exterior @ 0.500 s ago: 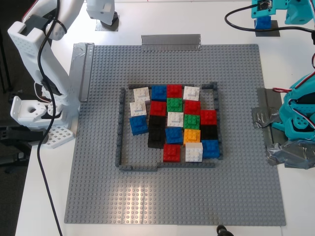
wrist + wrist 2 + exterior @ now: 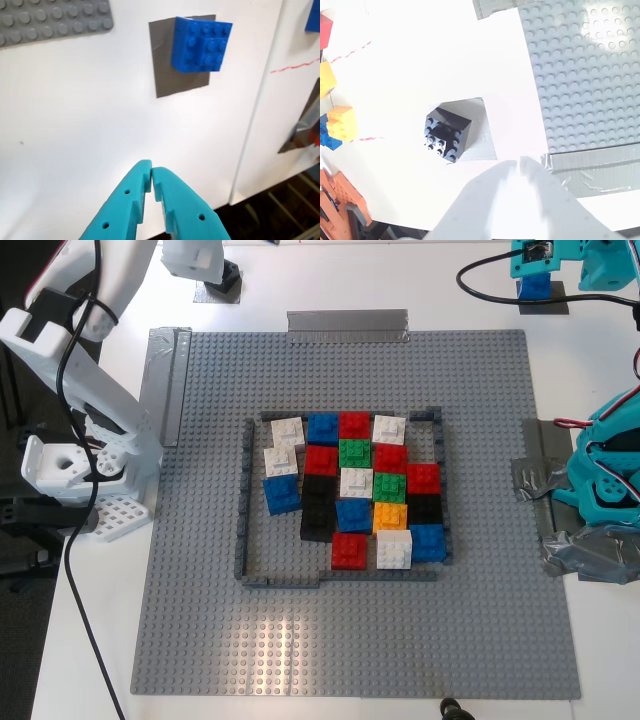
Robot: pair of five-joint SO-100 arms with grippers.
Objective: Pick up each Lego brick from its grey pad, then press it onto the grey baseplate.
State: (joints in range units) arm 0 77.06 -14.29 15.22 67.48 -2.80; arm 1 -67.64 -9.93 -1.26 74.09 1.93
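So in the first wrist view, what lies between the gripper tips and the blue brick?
Only bare white tabletop between my first gripper and the blue brick on its grey pad.

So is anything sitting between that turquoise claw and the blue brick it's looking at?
Nothing visible. In the first wrist view only bare white table lies between my first gripper, its jaws shut, and the blue brick on its grey pad.

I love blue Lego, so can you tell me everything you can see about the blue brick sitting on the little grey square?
The blue brick is a small square of shiny plastic with rows of round studs on top. It lies flat, studs up, on a dark-grey pad, turned slightly askew and hanging over one edge onto the white table. Nothing else touches it. My first end effector is well short of it, its turquoise tips closed together and empty.
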